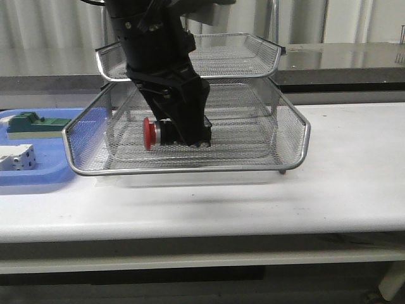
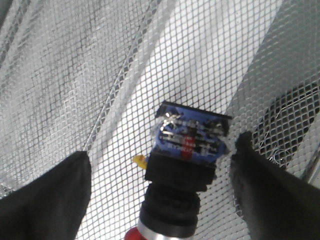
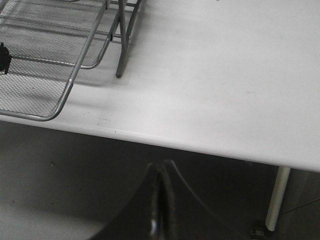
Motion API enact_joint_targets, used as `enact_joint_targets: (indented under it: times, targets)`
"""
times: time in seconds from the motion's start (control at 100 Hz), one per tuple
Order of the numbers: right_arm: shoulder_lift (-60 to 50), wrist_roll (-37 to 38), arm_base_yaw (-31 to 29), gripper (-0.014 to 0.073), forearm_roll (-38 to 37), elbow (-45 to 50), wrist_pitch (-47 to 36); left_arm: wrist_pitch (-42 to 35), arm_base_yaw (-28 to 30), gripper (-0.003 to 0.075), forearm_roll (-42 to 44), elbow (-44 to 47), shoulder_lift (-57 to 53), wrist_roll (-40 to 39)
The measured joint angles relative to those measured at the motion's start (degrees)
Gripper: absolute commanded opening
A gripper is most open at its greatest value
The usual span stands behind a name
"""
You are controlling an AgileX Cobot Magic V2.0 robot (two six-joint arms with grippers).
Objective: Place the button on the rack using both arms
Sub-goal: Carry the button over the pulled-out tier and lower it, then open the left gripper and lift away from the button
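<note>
The button (image 1: 154, 133) — red mushroom head, silver collar, black body, blue contact block at the rear — lies on its side on the mesh floor of the silver wire rack (image 1: 288, 120), in the lower front tray, head pointing left.

one push-button (image 1: 154, 132) with a red head, one wire-mesh rack (image 1: 190, 166) (two tiers show in the front view), one blue plastic tray (image 1: 38, 176) holding one green block (image 1: 35, 124) and one white boxy component (image 1: 16, 156), one white table (image 1: 342, 190), and two dark grippers: left gripper (image 1: 190, 136), right gripper (image 3: 159, 210).
</note>
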Motion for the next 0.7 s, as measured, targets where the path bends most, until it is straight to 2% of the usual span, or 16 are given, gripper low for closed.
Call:
enact_joint_targets:
  times: [0.17, 0.47, 0.7]
  targets:
    - [0.0, 0.0, 0.0, -0.0068, 0.0, 0.0, 0.0, 1.8, 0.0, 0.058, -0.1, -1.7, 0.0, 0.0]
    - [0.0, 0.0, 0.0, -0.0068, 0.0, 0.0, 0.0, 11.7, 0.0, 0.0579, -1.6, -9.5, -0.3, -2.7]
    - [0.0, 0.0, 0.0, -0.0068, 0.0, 0.0, 0.0, 15.3, 0.9, 0.0547, -1.7, -9.7, -4.0, -3.2]
